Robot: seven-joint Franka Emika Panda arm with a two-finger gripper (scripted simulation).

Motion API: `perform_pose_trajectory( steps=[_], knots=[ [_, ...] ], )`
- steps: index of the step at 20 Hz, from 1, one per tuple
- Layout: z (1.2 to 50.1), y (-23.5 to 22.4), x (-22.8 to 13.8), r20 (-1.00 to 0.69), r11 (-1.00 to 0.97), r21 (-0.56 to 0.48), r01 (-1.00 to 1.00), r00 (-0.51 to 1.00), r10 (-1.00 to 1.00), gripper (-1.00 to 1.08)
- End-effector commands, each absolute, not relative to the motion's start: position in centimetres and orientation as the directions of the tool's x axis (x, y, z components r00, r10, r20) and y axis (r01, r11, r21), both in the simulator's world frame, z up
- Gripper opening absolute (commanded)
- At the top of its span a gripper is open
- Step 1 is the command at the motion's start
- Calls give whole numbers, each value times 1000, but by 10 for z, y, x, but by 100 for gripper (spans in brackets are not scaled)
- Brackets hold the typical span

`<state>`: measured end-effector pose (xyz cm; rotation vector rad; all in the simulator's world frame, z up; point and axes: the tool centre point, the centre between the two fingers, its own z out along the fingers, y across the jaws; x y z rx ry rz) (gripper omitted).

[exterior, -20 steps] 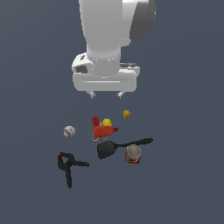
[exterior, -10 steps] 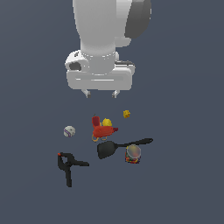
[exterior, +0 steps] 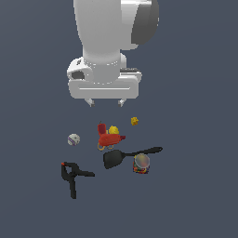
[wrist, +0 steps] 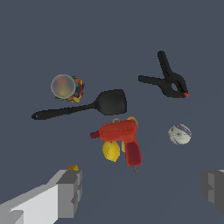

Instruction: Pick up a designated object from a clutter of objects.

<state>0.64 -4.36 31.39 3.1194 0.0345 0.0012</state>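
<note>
pincer [exterior: 106,102] fingers apart, high up | black spring clamp [exterior: 72,175] well apart, toward exterior view's left

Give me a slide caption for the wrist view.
Open gripper above black spring clamp, spatula, red toy.

You are looking at clean simulator renders, evenly and moderately lit, with no grain or motion blur in either view. The ground is a flat, dim slate blue with no visible cast shadows under any item. In the exterior view the white arm [exterior: 111,42] shades from bright on the exterior view's left to grey on its right, so light appears to come from that left side. The black spring clamp [wrist: 168,79] and black spatula [wrist: 83,106] read as near-silhouettes with little surface detail. The can [wrist: 65,86] shows a pale, washed-out top. You will find no edge distortion; the finger [wrist: 68,192] renders sharp.
</note>
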Motion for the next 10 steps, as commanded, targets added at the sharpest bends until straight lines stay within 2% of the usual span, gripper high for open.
perform_pose_trajectory(
  steps=[1,10],
  knots=[
    [310,-47,12,-1,-999,22,44,999,44,100],
    [285,-68,47,-5,-984,23,177,984,177,100]
  ],
)
